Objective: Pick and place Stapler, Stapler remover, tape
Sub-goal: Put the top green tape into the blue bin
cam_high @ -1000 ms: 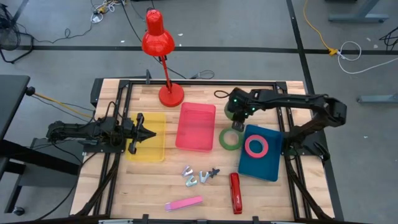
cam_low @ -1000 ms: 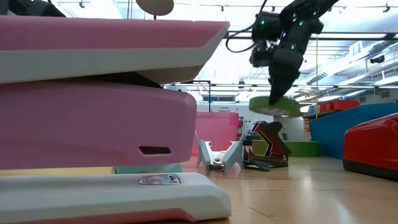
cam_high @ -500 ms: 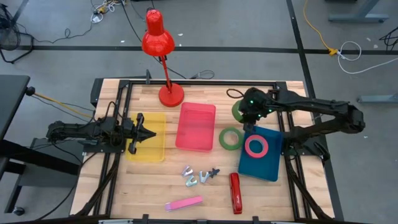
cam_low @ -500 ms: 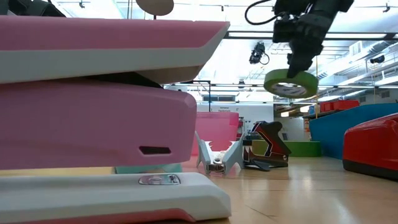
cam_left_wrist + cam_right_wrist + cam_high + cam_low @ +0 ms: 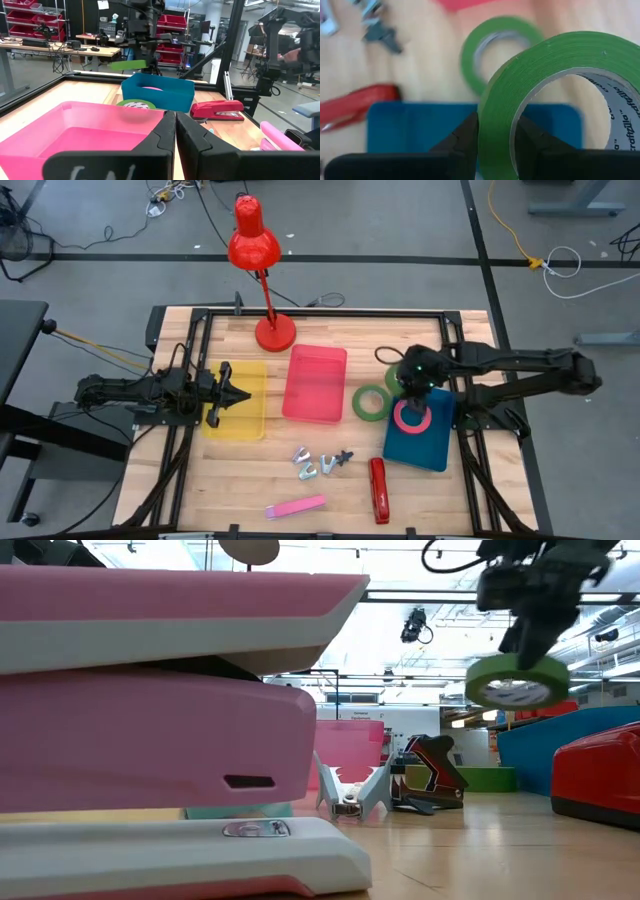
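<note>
The blue bin (image 5: pixel 420 425) lies directly below the right gripper (image 5: pixel 411 383), its near rim under the claw and its floor just past it. A pinkish-red tape roll (image 5: pixel 412 416) already rests in there. Clamped on the wall of a green tape roll (image 5: pixel 517 681), the claw holds it aloft, its open centre tilted off level (the second green roll (image 5: pixel 371 402) sits on the table just beside). The left gripper (image 5: pixel 222 391), fingers together, waits well apart over the yellow tray (image 5: pixel 252 420).
</note>
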